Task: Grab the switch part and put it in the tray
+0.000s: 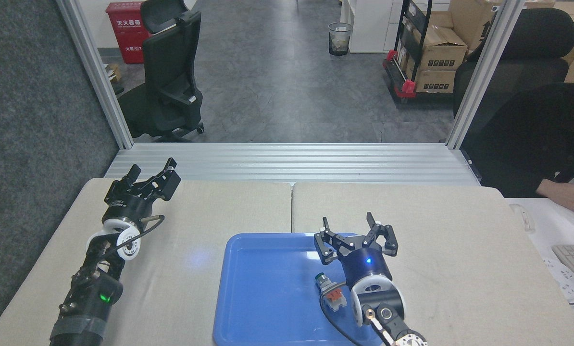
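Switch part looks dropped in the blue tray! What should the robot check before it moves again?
1. Switch part lies inside the tray: ok.
2. Right pincer open and empty: ok.
3. Right pincer clear of the switch part, not touching: ok.
4. Left pincer away from the tray, holding nothing: ok.
5. Cable by the right wrist clear of the switch part: cannot tell.
6. Person's hand off the work table: ok.
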Motion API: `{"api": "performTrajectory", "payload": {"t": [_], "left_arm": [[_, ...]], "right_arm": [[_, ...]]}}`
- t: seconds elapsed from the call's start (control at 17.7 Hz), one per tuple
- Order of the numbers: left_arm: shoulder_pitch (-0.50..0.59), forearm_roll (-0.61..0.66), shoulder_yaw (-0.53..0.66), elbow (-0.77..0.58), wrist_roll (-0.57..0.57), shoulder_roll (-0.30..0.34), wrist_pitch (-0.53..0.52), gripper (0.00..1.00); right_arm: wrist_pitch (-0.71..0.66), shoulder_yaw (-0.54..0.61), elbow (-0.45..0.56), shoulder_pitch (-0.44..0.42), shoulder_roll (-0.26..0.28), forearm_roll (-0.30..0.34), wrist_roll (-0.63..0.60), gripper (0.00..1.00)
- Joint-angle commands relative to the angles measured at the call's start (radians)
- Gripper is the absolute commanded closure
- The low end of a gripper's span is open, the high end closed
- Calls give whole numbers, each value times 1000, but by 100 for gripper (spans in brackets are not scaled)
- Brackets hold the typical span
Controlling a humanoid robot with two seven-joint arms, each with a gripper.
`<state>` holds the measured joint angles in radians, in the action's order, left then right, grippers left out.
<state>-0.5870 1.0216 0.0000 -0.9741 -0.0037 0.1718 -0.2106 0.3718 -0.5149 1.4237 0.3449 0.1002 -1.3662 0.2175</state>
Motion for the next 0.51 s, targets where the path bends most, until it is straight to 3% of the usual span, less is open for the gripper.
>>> {"api": "performTrajectory", "payload": {"t": [0.0,0.11,0.28,0.45], "left_arm": [[-1,0,-23,0,1,0,0,0],[-1,0,-25,0,1,0,-1,0],[0,0,-25,0,1,0,-1,0],[1,0,-25,0,1,0,-1,0]], "right_arm": [[-183,295,-213,167,255,123,-114,1],[-249,315,-294,164,306,173,-122,1],[-474,315,-379,152,436,283,-150,1],[-505,317,-425,160,466,322,-181,1]]}}
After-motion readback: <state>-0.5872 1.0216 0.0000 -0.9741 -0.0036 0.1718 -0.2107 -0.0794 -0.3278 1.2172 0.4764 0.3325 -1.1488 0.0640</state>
